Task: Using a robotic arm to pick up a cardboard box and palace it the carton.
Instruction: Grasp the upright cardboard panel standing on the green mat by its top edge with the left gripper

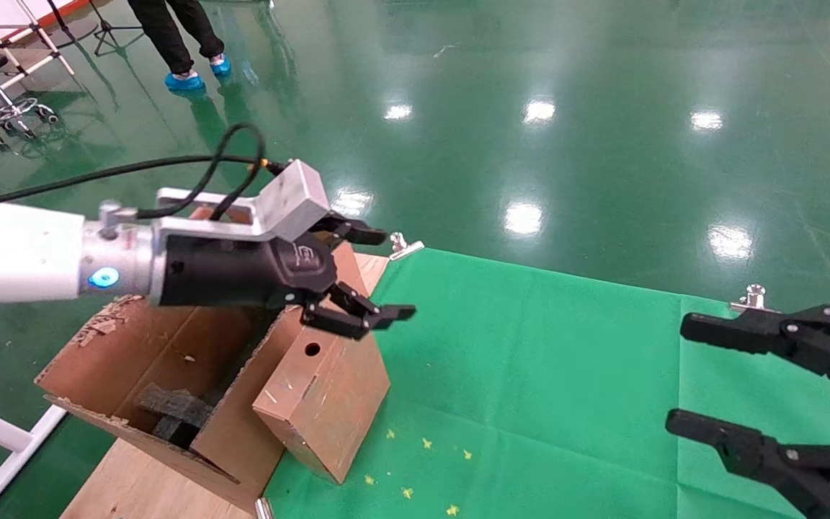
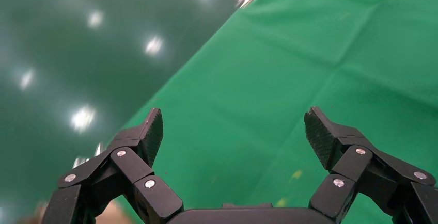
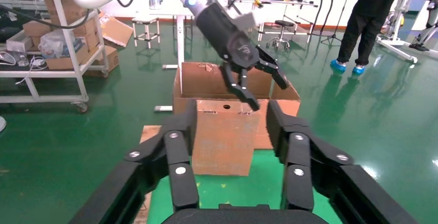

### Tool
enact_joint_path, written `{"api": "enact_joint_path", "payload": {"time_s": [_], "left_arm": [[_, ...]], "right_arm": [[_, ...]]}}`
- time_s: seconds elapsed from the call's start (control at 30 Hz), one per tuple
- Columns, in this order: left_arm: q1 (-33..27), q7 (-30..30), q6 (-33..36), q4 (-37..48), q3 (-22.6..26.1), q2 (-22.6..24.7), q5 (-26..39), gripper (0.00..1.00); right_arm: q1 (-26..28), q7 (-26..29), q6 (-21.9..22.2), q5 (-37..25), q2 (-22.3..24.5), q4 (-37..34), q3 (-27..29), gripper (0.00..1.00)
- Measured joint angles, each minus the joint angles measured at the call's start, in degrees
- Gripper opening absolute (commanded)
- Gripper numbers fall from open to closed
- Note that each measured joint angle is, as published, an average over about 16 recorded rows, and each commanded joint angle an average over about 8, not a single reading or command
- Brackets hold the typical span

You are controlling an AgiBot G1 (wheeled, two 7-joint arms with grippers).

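- Head view: one cardboard box [image 1: 325,404], one carton [image 1: 163,360], two tools.
- The box stands tilted on the green cloth [image 1: 530,375] of the worktop, leaning against the carton's side. Round hole in its upper face, facing up.
- Carton is open on top, with ragged flaps and dark foam pieces [image 1: 173,414] inside.
- Left tool [image 1: 379,277] on the robotic arm [image 1: 19,263] hovers just above the box's top end, fingers spread wide, holding nothing; whether a fingertip touches the box I cannot tell.
- Right tool [image 1: 681,375] is well away from the box over the cloth, fingers apart, empty.
- Left wrist view: both pads [image 2: 153,131] spread wide, only cloth and floor [image 2: 77,53] between them.
- Right wrist view: right tool's fingers [image 3: 178,152] apart, empty. The box stands beyond them, in front of the carton, with the left tool above it.
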Motion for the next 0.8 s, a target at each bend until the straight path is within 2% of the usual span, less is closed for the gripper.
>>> {"api": "enact_joint_path", "payload": {"time_s": [0.27, 0.43, 0.6, 0.8], "left_arm": [[-7.48, -22.07, 3.81, -0.15, 6.23, 2.08, 15.77, 1.0], [-10.82, -32.79, 8.55, -0.33, 9.07, 3.64, 21.09, 1.0], [-13.07, -39.5, 11.98, -0.52, 10.65, 4.81, 23.04, 1.0], [-14.25, -41.96, 13.02, -0.54, 10.91, 5.17, 21.85, 1.0]], "right_arm": [[0.01, -0.01, 0.01, 0.02, 0.01, 0.0, -0.02, 0.0], [0.01, -0.02, 0.01, 0.03, 0.01, 0.0, -0.04, 0.0], [0.01, -0.03, 0.02, 0.03, 0.02, 0.0, -0.05, 0.0], [0.02, -0.04, 0.03, 0.05, 0.03, 0.0, -0.07, 0.0]]}}
